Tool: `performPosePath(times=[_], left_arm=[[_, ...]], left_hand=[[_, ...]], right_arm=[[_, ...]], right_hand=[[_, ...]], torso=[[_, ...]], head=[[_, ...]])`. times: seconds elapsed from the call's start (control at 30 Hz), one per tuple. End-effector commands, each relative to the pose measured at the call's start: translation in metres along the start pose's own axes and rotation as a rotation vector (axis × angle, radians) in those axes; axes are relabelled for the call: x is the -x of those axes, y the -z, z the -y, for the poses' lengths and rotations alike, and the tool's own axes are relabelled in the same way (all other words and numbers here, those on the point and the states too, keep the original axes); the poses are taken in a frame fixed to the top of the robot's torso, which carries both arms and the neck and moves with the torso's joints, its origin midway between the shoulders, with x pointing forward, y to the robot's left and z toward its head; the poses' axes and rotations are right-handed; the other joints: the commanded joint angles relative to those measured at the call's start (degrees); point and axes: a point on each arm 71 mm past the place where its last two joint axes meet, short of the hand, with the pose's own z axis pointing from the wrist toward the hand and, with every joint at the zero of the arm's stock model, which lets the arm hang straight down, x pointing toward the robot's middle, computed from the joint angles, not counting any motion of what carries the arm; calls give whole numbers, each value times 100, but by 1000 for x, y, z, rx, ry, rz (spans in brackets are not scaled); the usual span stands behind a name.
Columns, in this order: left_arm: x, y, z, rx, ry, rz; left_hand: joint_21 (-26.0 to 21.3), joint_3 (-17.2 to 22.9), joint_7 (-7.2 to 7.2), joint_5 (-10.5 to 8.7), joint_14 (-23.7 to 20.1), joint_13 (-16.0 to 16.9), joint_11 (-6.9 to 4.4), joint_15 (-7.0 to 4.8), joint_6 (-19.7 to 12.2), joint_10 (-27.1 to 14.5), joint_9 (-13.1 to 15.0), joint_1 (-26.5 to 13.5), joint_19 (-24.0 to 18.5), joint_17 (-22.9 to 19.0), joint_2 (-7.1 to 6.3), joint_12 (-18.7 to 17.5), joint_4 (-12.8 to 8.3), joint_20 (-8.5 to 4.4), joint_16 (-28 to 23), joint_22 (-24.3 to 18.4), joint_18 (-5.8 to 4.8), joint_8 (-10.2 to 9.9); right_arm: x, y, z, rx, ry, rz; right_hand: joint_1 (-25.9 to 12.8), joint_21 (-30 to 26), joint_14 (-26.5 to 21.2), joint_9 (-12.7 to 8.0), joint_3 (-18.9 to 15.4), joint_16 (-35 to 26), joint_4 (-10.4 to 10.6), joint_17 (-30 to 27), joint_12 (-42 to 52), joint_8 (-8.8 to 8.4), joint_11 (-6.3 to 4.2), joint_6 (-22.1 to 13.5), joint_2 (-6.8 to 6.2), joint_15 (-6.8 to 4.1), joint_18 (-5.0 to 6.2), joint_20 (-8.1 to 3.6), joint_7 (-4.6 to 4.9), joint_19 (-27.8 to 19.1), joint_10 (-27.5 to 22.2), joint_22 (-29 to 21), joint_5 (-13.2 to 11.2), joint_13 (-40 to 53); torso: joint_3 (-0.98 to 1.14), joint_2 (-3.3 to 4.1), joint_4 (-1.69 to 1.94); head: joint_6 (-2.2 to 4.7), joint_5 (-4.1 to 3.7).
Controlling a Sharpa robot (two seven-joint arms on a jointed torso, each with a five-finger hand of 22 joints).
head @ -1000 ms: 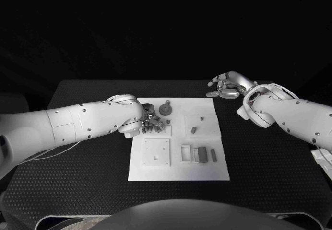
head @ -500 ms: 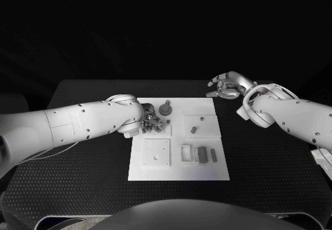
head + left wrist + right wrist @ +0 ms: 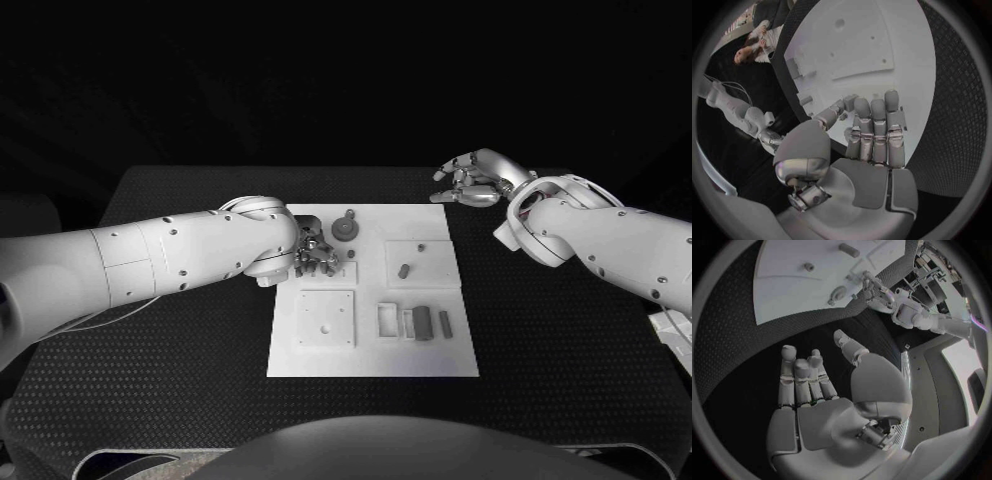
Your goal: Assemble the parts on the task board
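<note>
The parts (image 3: pixel 408 268) lie small and grey on the board (image 3: pixel 433 362) mid-counter; they are judged light, rigid and smooth, best pinched across their sides. The left hand (image 3: pixel 317 259) rests on the board's far left, its grip indiscernible. The right hand (image 3: pixel 470 180) hovers beyond the board, fingers spread, empty.

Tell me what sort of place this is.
Probably a robotics lab test bench. A white task board with small grey parts lies on a black table; the left hand works over it, and the right hand hovers beyond its far corner.
</note>
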Motion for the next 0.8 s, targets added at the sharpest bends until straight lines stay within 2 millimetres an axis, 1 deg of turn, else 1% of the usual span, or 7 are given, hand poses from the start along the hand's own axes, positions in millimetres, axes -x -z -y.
performPosePath(times=[0.03, 0.13, 0.27, 0.43, 0.8], left_arm=[[-3, -1, -7, 36, -36, -10], [-2, -1, -7, 33, -29, 0], [-1, -1, -7, 31, 9, 10], [-1, -2, -9, 35, 82, 13], [-7, -3, -17, 52, 202, -9]], left_hand=[[11, 412, -2, -45, -26, 14, -4, -4, -53, -31, -6, 467, -49, -7, 432, 23, -384, -5, 22, 121, 60, -39], [10, 401, 1, -126, -28, 41, -2, -4, -57, -41, -18, 476, -50, -10, 447, 21, -383, -4, 24, 121, 59, -49], [9, 398, 2, -143, -28, 48, -1, -4, -57, -43, -21, 476, -51, -11, 452, 21, -381, -4, 24, 121, 59, -51], [11, 367, 8, -202, -28, 89, 5, -4, -64, -52, -34, 459, -46, -11, 476, 30, -374, -4, 32, 121, 58, -63], [2, 325, 23, -219, -54, 124, 21, 4, -88, -83, -41, 436, -65, -13, 489, 27, -380, 2, 29, 120, 55, -78]], right_arm=[[-1, 0, -1, 7, 0, -12], [-1, 0, -1, 7, 0, -12], [-1, 0, -1, 7, 0, -12], [-1, 0, -1, 6, 0, -12], [-1, 0, 0, 5, 0, -12]], right_hand=[[-43, -26, 1, -9, 5, 25, 38, -6, 33, 21, 10, 0, -4, -44, 98, 3, 76, -27, -47, 83, -1, -11], [-43, -26, 0, -10, 5, 26, 38, -6, 34, 21, 10, 0, -4, -44, 98, 3, 76, -27, -48, 83, -1, -12], [-43, -26, 0, -10, 5, 26, 38, -7, 34, 22, 10, 0, -4, -44, 98, 3, 76, -27, -48, 83, -1, -13], [-43, -27, 0, -10, 5, 27, 38, -8, 36, 22, 10, 0, -4, -44, 98, 3, 76, -27, -48, 84, -1, -14], [-42, -27, -1, -11, 4, 28, 38, -9, 38, 24, 10, -1, -5, -43, 98, 3, 76, -27, -49, 84, -1, -17]], torso=[[2, 0, -3], [1, 1, -2], [1, 1, -3], [6, 0, -4], [2, 1, -6]], head=[[0, 4], [0, 2], [0, 6], [0, 6], [0, -4]])
